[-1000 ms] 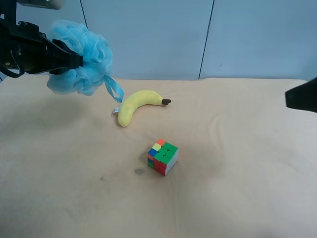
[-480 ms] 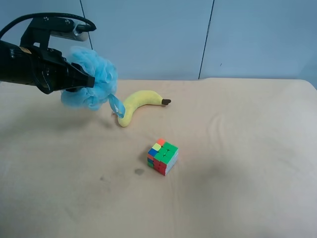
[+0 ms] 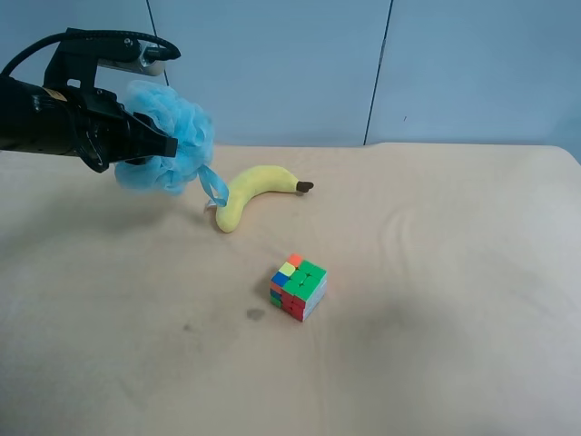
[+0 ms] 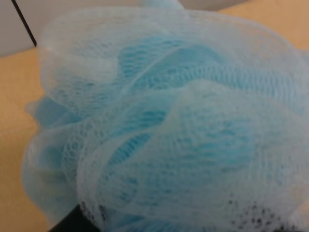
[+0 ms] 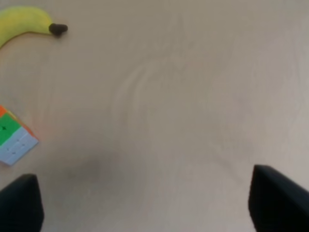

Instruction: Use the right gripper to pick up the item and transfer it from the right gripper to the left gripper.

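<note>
Light-blue pouf [image 3: 174, 136] clamped in left end effector [image 3: 156, 145], right end effector [image 5: 149, 203] spread wide over table [image 5: 193, 96]

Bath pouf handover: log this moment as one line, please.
phase: handover done | left gripper: jaws shut on pouf, held above table | right gripper: jaws open, empty | banana, cube: on table

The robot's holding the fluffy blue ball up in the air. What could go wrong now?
1. The pouf is squashy mesh, and the left gripper seems to pinch only one side of it, so it might slip out and drop.
2. Its ribbon loop dangles close to the banana; a low swing could snag or nudge it.
3. The pouf fills the left wrist view, so that camera sees little of the table.
</note>
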Robot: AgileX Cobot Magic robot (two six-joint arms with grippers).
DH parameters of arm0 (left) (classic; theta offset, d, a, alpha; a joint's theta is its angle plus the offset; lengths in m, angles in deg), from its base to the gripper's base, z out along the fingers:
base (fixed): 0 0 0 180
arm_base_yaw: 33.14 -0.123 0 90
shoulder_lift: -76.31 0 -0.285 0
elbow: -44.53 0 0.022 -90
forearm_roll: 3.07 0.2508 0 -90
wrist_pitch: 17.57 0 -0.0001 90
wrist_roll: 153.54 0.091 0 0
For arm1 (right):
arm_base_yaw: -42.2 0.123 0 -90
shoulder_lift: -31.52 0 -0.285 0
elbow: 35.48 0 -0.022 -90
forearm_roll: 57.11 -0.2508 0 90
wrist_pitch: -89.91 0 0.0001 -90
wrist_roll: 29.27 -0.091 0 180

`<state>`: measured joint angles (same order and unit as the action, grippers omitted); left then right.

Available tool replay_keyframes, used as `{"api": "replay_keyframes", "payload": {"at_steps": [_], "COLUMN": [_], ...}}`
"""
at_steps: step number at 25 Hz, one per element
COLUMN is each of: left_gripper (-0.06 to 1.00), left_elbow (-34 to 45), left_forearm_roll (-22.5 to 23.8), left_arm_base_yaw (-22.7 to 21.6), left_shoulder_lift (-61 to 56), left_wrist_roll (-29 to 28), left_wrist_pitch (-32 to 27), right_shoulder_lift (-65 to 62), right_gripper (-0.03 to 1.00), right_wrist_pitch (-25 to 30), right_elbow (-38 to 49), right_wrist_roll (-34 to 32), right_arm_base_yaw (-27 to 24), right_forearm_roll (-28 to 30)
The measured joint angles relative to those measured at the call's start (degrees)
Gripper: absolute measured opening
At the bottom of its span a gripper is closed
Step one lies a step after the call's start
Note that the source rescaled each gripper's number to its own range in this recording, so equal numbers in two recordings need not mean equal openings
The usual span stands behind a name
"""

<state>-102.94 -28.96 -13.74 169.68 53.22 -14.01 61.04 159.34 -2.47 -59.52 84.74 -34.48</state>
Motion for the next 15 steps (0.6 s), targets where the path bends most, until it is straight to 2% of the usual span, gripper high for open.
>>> {"api": "replay_keyframes", "payload": {"at_steps": [1,2,6,7,10,15], "left_gripper": [0.04,0.14,0.74,0.85,0.98,1.00], "left_elbow": [0.0,0.0,0.0,0.0,0.0,0.0], "left_forearm_roll": [0.0,0.0,0.0,0.0,0.0,0.0], "left_arm_base_yaw": [0.0,0.0,0.0,0.0,0.0,0.0], "left_shoulder_lift": [0.0,0.0,0.0,0.0,0.0,0.0], "left_wrist_roll": [0.0,0.0,0.0,0.0,0.0,0.0], "left_wrist_pitch": [0.0,0.0,0.8,1.0,1.0,0.9], "right_shoulder_lift": [0.0,0.0,0.0,0.0,0.0,0.0], "right_gripper": [0.80,0.80,0.80,0.80,0.80,0.80], "right_wrist_pitch": [0.0,0.0,0.0,0.0,0.0,0.0], "right_elbow": [0.0,0.0,0.0,0.0,0.0,0.0], "right_wrist_roll": [0.0,0.0,0.0,0.0,0.0,0.0], "right_arm_base_yaw": [0.0,0.0,0.0,0.0,0.0,0.0], "right_forearm_roll": [-0.1,-0.1,-0.1,-0.1,-0.1,-0.1]}}
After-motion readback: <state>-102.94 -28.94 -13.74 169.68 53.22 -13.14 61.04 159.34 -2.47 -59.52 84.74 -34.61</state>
